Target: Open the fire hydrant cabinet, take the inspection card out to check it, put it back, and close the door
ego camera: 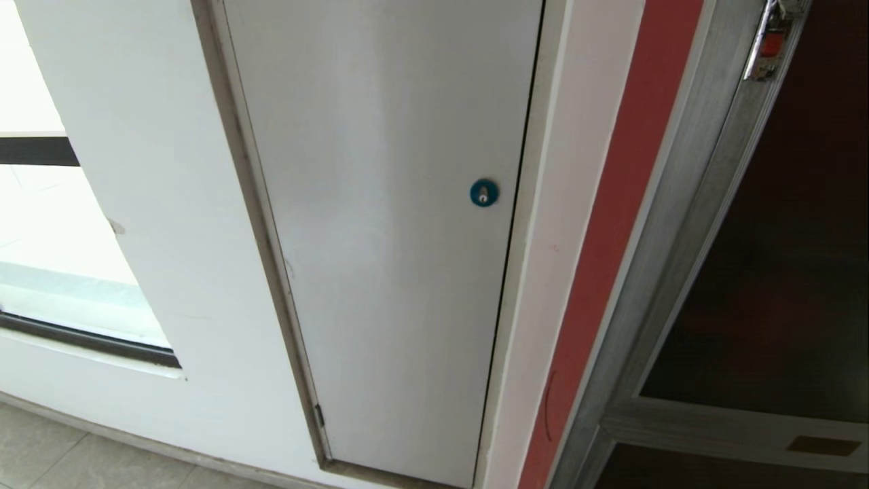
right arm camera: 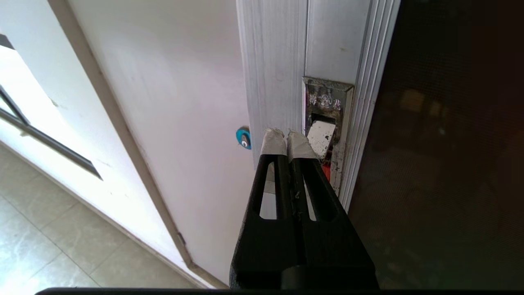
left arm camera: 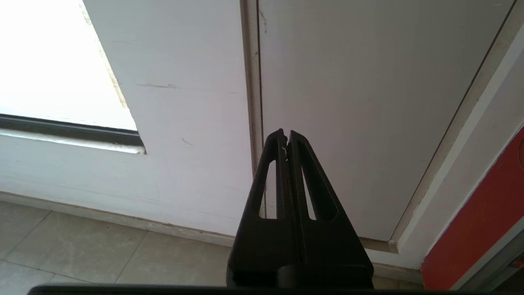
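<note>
The fire hydrant cabinet stands at the right of the head view, with a silver brushed-metal frame. Its door is a dark glass panel and looks closed against the frame. A small red latch sits in a metal recess on the door's left side frame. In the right wrist view my right gripper is shut with nothing in it, its taped tips just short of the latch recess on the silver frame. My left gripper is shut and empty, low down, facing the grey-white door. The inspection card is out of view.
A plain grey-white flush door with a round blue lock fills the middle of the head view. A red wall strip separates it from the cabinet. A window is at the left, tiled floor below.
</note>
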Motion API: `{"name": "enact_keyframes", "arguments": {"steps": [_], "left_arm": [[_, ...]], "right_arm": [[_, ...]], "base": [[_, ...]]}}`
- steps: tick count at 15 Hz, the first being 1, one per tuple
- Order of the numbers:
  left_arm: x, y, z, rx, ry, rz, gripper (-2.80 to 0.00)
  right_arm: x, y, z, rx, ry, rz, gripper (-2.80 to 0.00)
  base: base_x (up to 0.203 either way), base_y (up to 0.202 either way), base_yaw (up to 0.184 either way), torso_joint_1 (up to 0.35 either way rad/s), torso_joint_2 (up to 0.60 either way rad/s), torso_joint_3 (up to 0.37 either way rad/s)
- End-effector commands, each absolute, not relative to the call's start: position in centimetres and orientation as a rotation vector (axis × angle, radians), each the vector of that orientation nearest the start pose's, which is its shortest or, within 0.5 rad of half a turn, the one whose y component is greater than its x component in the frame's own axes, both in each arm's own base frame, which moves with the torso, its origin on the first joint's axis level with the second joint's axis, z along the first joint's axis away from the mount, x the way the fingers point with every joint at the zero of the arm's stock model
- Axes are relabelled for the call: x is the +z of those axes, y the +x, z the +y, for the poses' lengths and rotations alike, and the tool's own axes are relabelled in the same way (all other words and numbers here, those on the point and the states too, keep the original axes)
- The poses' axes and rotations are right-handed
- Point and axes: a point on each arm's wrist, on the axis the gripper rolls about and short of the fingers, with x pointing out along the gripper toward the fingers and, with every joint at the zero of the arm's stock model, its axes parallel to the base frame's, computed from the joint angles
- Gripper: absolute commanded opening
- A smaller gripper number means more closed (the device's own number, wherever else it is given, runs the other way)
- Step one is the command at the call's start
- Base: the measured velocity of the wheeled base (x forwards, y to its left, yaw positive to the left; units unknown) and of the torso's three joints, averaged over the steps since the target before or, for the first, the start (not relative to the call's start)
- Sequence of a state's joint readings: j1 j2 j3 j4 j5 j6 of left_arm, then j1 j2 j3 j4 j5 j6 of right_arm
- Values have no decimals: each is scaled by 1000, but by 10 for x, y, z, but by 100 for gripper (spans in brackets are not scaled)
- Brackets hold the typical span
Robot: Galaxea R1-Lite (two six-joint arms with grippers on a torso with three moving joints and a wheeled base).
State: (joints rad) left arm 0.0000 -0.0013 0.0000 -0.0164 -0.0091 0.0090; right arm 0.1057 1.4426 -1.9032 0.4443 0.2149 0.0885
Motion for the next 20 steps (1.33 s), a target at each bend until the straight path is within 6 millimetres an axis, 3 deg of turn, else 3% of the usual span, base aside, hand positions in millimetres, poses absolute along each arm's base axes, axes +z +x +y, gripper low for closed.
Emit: {"name": "enact_keyframes", "arguments": {"steps": [1,11,20], "left_arm": [[76,-22,0,-9,9,-11,-280],[76,-22,0,-9,9,-11,-280],[76,-22,0,-9,9,-11,-280]], "right_arm": [[440,191,25,322,89,24,-280],[432,195,19,274,95,63,-280],[424,210,20,268,91,99,-280]], "base": [[0,0,0,0,0,0],[0,0,0,0,0,0],[0,0,0,0,0,0]]}}
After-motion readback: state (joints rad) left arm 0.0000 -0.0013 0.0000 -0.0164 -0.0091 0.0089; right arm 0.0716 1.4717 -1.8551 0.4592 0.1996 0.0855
